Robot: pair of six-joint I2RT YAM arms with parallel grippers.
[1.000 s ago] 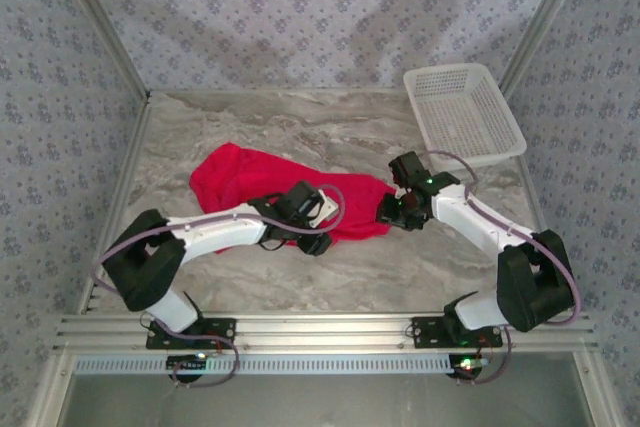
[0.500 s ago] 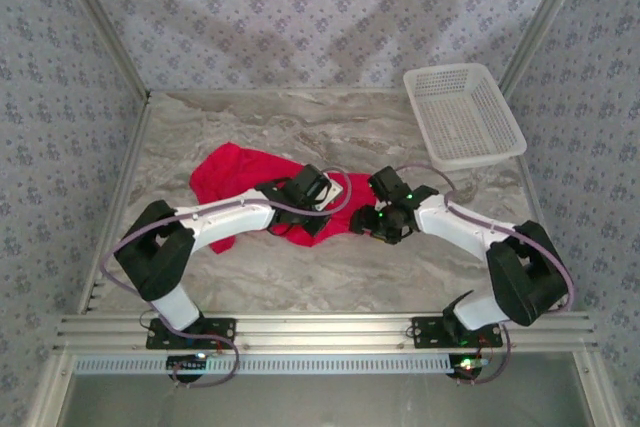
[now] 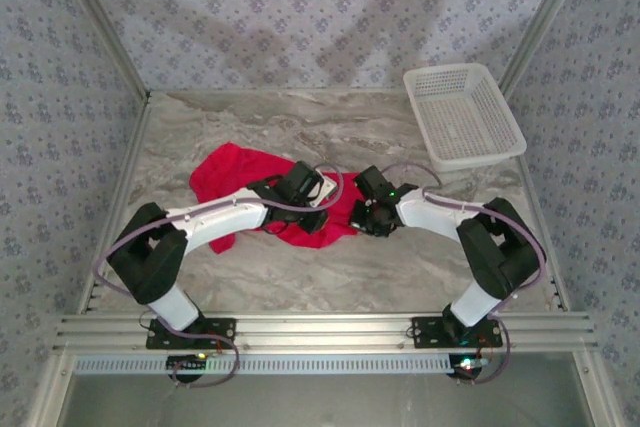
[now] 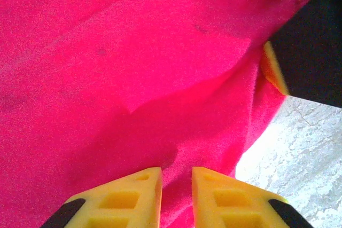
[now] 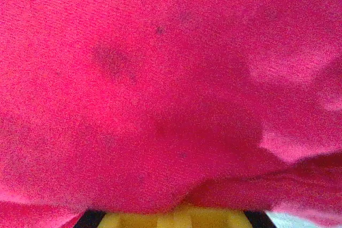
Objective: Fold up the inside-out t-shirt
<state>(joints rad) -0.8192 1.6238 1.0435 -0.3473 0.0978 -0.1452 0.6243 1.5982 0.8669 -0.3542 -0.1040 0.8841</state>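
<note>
Fingers of both arms converge near the middle of the table [image 3: 420, 247] in the top view: the left gripper [image 3: 320, 215] reaches in from the left and the right gripper [image 3: 358, 219] from the right, close beside each other at the right end of the inside-out t-shirt [image 3: 235, 172]. The shirt lies crumpled on the marble surface, its bulk spreading left and back from the grippers. A white mesh basket [image 3: 462, 115] sits well apart at the far right corner.

From the left wrist, the two yellow fingers [image 4: 128, 196] stand only a narrow gap apart, and that gap is empty, with the red cloth [image 4: 133, 68] only seen beyond the fingers. At the upper right, the right gripper's dark body with a yellow finger edge [image 4: 273, 70] presses against the same cloth. Pale marble [image 4: 299, 148] shows at the lower right.

From the right wrist, red fabric [image 5: 160, 78] hangs directly in front of the lens, and the yellow fingers [image 5: 176, 218] at the bottom edge are closed together; whether cloth is trapped between them I cannot tell.
</note>
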